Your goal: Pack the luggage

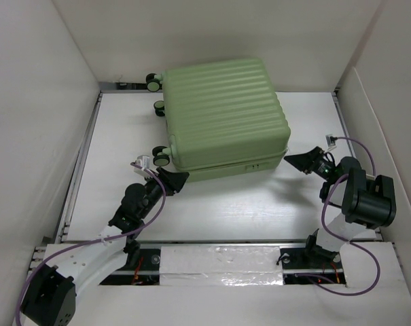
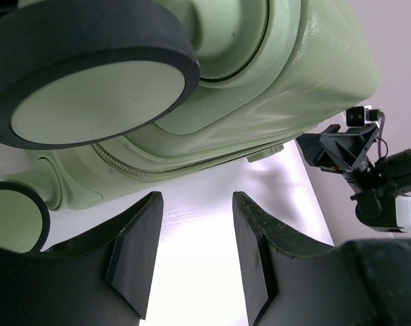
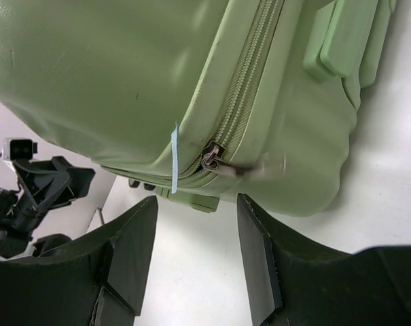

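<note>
- At the near left corner of the luggage point(image 1: 222, 115), the left gripper point(image 1: 172, 180) had its jaws spread and held nothing. In its wrist view the fingers point(image 2: 134, 251) stood apart over bare tabletop. They were just short of a black caster wheel point(image 2: 90, 75) and touched neither it nor the shell.
- Off the near right corner, the right gripper point(image 1: 301, 161) was likewise spread and empty. In its wrist view the fingers point(image 3: 259, 251) sat below a metal zipper pull point(image 3: 215, 157) without touching it. A thin pale blue tag point(image 3: 174, 159) hung just beside the pull.
- The luggage was a pale green hard shell with horizontal ribs. It lay flat on its broad side and was shut, with the zipper point(image 2: 140, 170) closed along the side seam.
- It rested on the white table point(image 1: 246, 210), toward the far middle and turned slightly. Its wheels pointed to the left side, and the two grippers flanked its near edge.
</note>
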`<state>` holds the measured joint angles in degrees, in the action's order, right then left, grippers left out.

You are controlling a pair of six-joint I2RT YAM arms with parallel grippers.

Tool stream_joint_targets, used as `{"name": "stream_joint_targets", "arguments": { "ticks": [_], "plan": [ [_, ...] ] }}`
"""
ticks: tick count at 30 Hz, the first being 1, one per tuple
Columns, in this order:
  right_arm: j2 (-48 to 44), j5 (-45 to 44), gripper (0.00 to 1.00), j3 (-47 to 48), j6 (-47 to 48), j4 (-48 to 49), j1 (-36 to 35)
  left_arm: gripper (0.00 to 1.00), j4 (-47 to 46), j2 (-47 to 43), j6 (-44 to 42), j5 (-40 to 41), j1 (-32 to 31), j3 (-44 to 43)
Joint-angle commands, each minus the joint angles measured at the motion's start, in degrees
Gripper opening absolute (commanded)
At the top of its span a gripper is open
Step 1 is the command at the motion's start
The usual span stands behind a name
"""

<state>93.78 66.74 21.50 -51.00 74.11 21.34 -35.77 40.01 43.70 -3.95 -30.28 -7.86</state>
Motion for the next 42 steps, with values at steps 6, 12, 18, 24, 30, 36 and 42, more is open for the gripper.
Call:
{"name": "stream_joint_targets", "arguments": {
  "ticks": [6, 12, 18, 24, 30, 36, 42],
  "plan": [
    [0.36, -0.29, 0.58, 3.29, 3.09, 22.42, -0.34, 0.41, -2.55, -0.55, -0.90, 0.08, -0.22, 0.74],
    [-6.23, -3.54, 0.58, 6.79, 18.45, -1.02, -1.91, 0.41, -3.60, 0.51, -0.90, -0.18, -0.22, 0.65],
    [-9.84, -6.27, 0.57, 12.69, 35.36, -27.00, -6.84, 0.40, -4.75, 2.53, -0.81, -0.71, -0.22, 0.30],
    [-8.87, -7.50, 0.54, 10.32, 33.87, -24.19, -5.70, 0.40, -5.01, 3.23, -0.90, -0.89, -0.22, 0.12],
    [-10.10, -7.68, 0.55, 7.43, 30.79, -20.14, -3.42, 0.40, -5.28, 3.15, -0.81, -1.06, -0.22, 0.47],
    [-13.79, -10.49, 0.59, 7.07, 34.47, -27.34, -3.41, 0.40, -5.80, 3.23, -0.99, -1.59, -0.22, 0.04],
    [-12.13, -9.35, 0.59, 8.74, 34.92, -30.07, -4.46, 0.46, -4.14, 2.44, -0.29, -1.07, -0.22, -1.54]
  ]
}}
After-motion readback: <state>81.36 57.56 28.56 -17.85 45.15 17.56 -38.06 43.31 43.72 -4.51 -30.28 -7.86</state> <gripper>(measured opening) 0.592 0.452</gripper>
